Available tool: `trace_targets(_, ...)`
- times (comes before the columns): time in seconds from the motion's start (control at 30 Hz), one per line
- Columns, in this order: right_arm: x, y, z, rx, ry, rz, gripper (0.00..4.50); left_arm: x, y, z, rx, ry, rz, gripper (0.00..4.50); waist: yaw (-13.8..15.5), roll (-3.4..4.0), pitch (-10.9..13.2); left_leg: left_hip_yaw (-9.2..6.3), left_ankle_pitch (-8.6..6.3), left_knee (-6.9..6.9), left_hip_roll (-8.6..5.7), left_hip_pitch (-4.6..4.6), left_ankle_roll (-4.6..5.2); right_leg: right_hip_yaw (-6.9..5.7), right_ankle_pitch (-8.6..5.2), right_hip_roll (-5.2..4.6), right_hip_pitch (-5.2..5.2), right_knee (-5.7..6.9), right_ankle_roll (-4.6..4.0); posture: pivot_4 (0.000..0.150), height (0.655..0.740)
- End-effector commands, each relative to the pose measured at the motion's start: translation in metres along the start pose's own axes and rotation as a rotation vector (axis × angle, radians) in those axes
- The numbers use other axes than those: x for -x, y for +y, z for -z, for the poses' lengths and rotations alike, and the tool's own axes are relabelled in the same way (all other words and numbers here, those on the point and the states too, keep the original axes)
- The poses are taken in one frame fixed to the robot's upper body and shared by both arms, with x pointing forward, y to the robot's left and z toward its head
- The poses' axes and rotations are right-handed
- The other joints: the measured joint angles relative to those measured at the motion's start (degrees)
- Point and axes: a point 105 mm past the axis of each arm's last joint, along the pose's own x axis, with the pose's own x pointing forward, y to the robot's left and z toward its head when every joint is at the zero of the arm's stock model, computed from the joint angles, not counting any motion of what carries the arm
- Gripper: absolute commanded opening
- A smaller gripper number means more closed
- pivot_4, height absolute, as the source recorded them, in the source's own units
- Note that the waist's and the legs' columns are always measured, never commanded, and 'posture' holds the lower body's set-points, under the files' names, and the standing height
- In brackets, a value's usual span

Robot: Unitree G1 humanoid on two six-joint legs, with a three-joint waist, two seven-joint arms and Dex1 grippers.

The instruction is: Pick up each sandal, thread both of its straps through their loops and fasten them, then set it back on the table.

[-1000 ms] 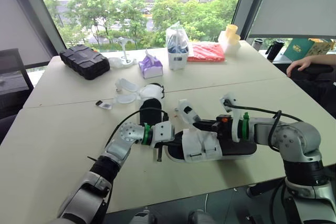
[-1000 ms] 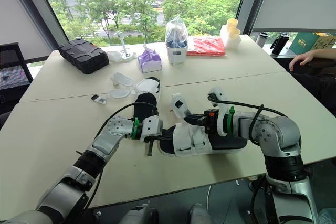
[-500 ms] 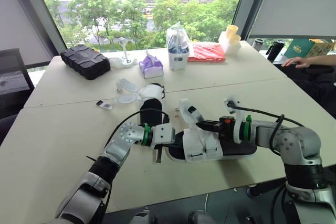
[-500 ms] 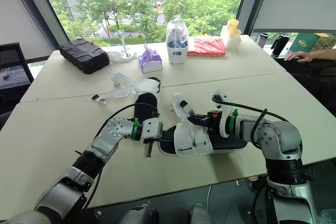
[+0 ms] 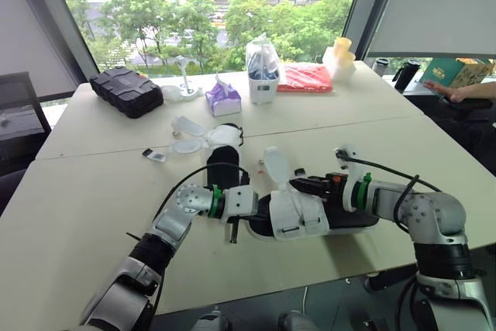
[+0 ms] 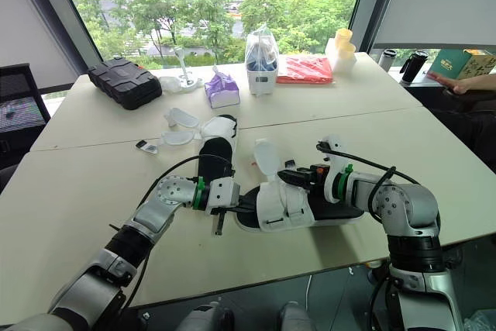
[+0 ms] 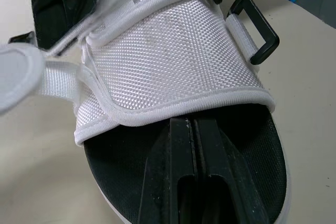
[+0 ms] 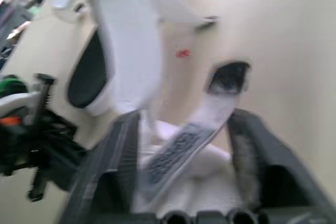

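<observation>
The near sandal with a black sole and white woven straps (image 5: 306, 215) lies flat on the pale worktop (image 5: 93, 191), between the two arms. The left fingers (image 7: 178, 156) are together, their tips resting on the black footbed (image 7: 121, 171) just under the white front band (image 7: 168, 56). The right fingers (image 8: 119, 161) are apart, and a loose white strap (image 5: 273, 162) sticks up between them, not squeezed. The black loop (image 7: 261, 16) on the sandal's side has nothing through it. I think the threading step is in hand. Next, the right fingers need to close on the strap end and poke it through a loop. Farther off lies the second black and white sandal (image 5: 221, 145).
</observation>
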Motion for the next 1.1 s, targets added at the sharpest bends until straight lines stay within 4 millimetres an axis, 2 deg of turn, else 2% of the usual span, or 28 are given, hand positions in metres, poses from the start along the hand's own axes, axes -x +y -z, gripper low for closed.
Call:
trace_targets(0.03, -0.001, 0.004, -0.020, 0.046, -0.051, -0.004, 3.84, -0.005, -0.015, 0.011, 0.026, 0.042, 0.065, 0.00, 0.0, 0.00, 0.0, 0.00, 0.00, 0.00, 0.00, 0.00, 0.00, 0.00, 0.00, 0.00, 0.00, 0.00, 0.00, 0.150, 0.7400)
trace_targets(0.3, -0.008, -0.016, -0.027, 0.117, 0.017, 0.082, 3.84, -0.007, -0.015, 0.009, 0.024, 0.038, 0.063, 0.00, 0.0, 0.00, 0.0, 0.00, 0.00, 0.00, 0.00, 0.00, 0.00, -0.01, 0.00, 0.04, 0.00, 0.00, 0.00, 0.150, 0.7400)
trace_targets(0.5, -0.019, -0.042, -0.024, 0.344, 0.165, 0.208, 3.84, -0.008, -0.015, 0.009, 0.020, 0.039, 0.056, 0.00, 0.0, 0.03, 0.0, 0.02, 0.00, 0.00, -0.01, 0.00, 0.00, -0.05, 0.00, 0.09, -0.01, 0.00, 0.00, 0.150, 0.7400)
trace_targets(0.67, -0.022, -0.053, -0.027, 0.464, 0.206, 0.241, 3.84, -0.007, -0.014, 0.009, 0.017, 0.041, 0.049, 0.00, -0.1, 0.03, 0.0, 0.04, 0.00, 0.01, -0.03, 0.00, 0.00, -0.04, 0.00, 0.10, 0.00, -0.01, 0.01, 0.150, 0.7400)
trace_targets(0.77, -0.020, -0.049, -0.046, 0.484, 0.152, 0.235, 3.84, -0.007, -0.014, 0.009, 0.017, 0.041, 0.045, 0.00, 0.0, 0.03, 0.0, 0.04, 0.00, 0.02, -0.03, 0.00, 0.00, -0.04, 0.00, 0.10, 0.00, 0.01, 0.01, 0.150, 0.7400)
trace_targets(0.93, -0.005, -0.030, -0.094, 0.454, 0.020, 0.203, 3.84, -0.006, -0.013, 0.009, 0.014, 0.042, 0.042, 0.00, 0.0, 0.06, 0.0, 0.03, 0.00, 0.01, -0.03, -0.02, 0.00, -0.03, 0.00, 0.08, -0.04, 0.01, 0.01, 0.150, 0.7400)
trace_targets(1.0, -0.001, -0.021, -0.103, 0.443, 0.013, 0.172, 3.84, -0.006, -0.012, 0.009, 0.012, 0.042, 0.042, 0.00, 0.0, 0.06, 0.0, 0.03, 0.00, 0.01, -0.03, -0.02, 0.00, -0.02, 0.00, 0.07, -0.04, 0.01, 0.00, 0.150, 0.7400)
trace_targets(1.1, 0.000, -0.005, -0.103, 0.397, 0.032, 0.090, 3.84, -0.007, -0.012, 0.008, 0.009, 0.040, 0.044, 0.00, 0.0, 0.06, 0.0, -0.01, 0.00, -0.01, -0.02, -0.02, -0.01, -0.03, 0.00, 0.00, -0.04, -0.01, 0.00, 0.150, 0.7400)
